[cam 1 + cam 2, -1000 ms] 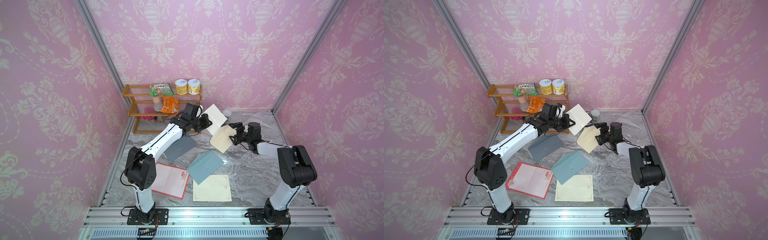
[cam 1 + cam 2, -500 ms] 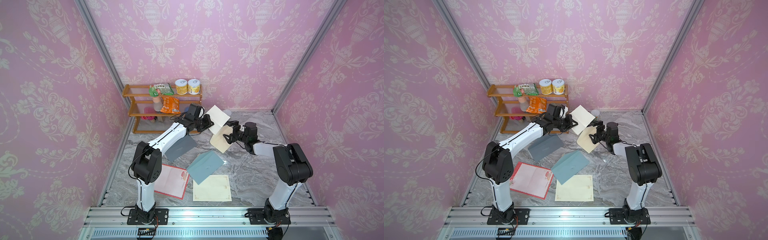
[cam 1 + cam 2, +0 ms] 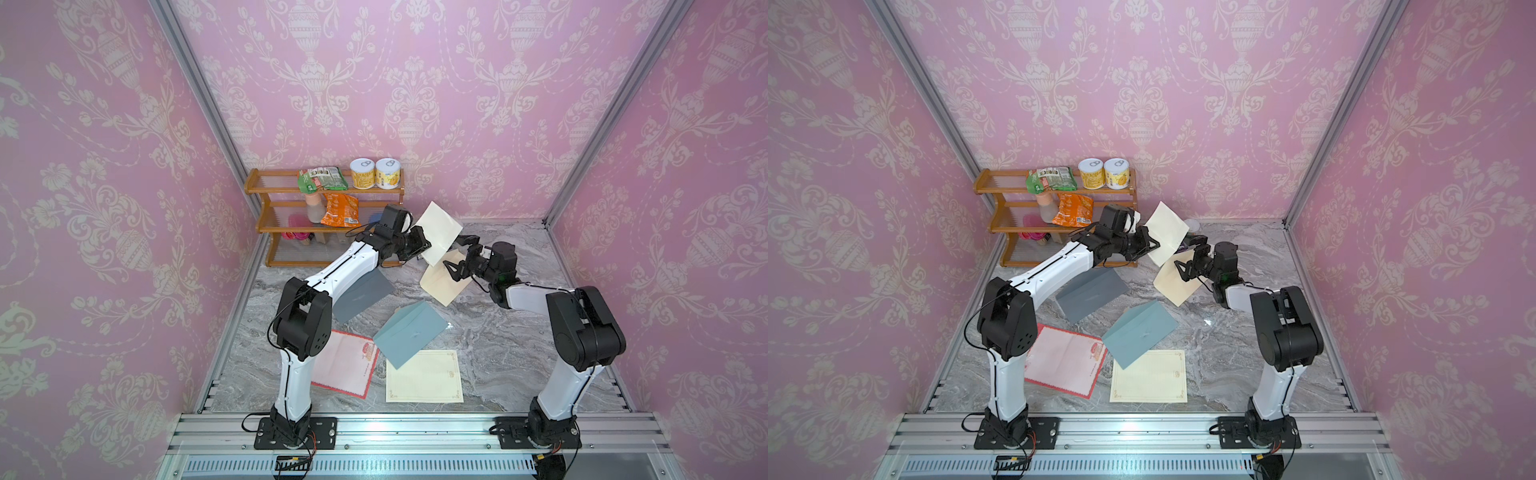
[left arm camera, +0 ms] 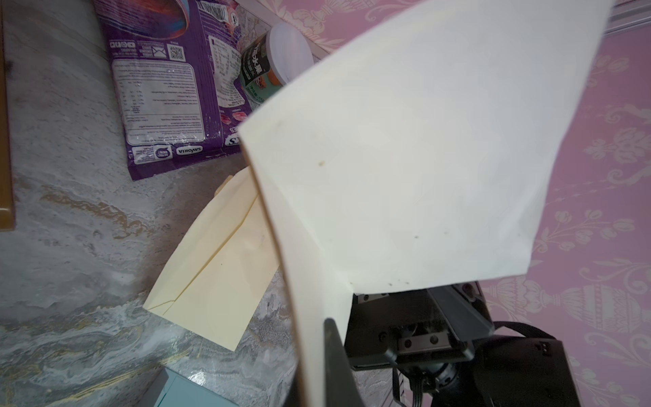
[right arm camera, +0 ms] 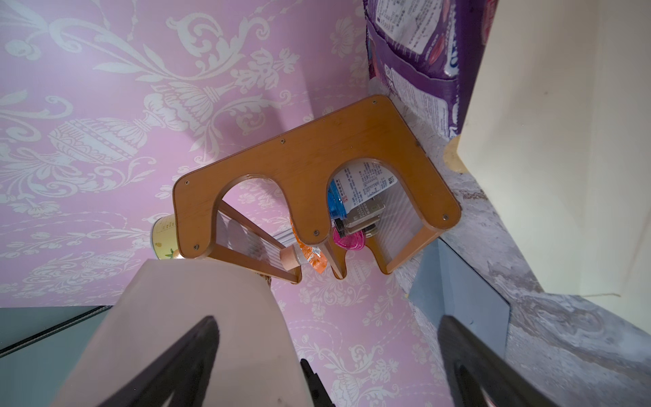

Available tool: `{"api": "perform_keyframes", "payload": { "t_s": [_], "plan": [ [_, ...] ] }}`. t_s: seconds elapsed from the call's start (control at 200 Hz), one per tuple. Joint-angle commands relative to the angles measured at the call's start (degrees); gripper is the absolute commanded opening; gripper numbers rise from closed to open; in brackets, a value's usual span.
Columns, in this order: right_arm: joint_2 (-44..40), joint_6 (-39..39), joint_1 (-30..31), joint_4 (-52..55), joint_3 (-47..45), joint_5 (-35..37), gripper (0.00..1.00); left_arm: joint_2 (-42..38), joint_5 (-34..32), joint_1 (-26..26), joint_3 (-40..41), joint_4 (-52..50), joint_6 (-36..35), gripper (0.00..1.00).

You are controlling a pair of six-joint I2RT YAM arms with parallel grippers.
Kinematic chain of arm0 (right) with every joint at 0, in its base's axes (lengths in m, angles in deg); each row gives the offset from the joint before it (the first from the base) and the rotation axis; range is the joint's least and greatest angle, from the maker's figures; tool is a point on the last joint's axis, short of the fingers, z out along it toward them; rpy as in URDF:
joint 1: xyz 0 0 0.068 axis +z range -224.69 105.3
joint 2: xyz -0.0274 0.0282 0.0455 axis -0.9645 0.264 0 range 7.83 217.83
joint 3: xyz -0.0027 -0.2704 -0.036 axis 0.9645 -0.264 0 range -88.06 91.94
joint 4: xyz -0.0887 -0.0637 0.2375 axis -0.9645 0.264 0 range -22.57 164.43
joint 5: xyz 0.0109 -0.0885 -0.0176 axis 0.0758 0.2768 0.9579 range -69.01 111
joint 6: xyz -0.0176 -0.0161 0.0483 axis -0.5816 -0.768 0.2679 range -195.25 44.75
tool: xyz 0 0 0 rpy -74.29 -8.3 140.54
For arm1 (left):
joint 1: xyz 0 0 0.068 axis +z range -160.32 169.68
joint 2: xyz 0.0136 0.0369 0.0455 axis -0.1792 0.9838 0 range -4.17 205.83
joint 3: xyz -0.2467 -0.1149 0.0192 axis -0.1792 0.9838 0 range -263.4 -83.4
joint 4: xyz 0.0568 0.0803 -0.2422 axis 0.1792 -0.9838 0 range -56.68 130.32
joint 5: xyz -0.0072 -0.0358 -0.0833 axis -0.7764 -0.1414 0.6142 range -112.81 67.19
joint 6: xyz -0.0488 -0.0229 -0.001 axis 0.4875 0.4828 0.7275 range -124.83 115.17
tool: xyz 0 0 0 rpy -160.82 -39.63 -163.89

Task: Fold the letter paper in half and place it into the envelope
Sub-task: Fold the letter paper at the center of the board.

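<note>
Ok, both top views: left claw pinched folded paper aloft at table's 12 o'clock. Cream envelope lay flat at paper's 6 o'clock, right claw gaping wide near it. Left wrist: couldn't tell if envelope was open; probably needed its mouth lifted first. Right wrist: fingers gripped nothing.

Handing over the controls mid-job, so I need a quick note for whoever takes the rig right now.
Left gripper: shut on the cream letter paper, held above the table.
Right gripper: open, empty, by the cream envelope lying on the table.
Done: paper looks folded in half.
To do: hold the envelope open, slide the paper in.
</note>
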Motion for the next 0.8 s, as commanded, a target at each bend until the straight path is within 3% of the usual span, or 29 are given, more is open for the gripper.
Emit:
{"api": "perform_keyframes", "payload": {
  "t_s": [0.0,0.485,0.705,0.795],
  "plan": [
    [-2.0,2.8,0.7,-3.5,0.9,-0.9,1.00,2.1,0.5,0.0,-3.2,0.0,1.1,0.00],
    [0.1,3.9,1.9,-5.6,3.3,-1.3,0.88,6.8,1.5,0.0,-6.1,2.8,5.3,0.00],
    [2.4,4.3,2.5,-8.1,3.5,-0.6,0.73,6.1,2.0,-0.1,-4.0,3.8,6.4,0.00],
    [2.7,4.0,2.7,-8.3,3.3,-0.5,0.62,5.6,1.9,-0.1,-3.5,3.5,5.8,0.00]
  ]
}}
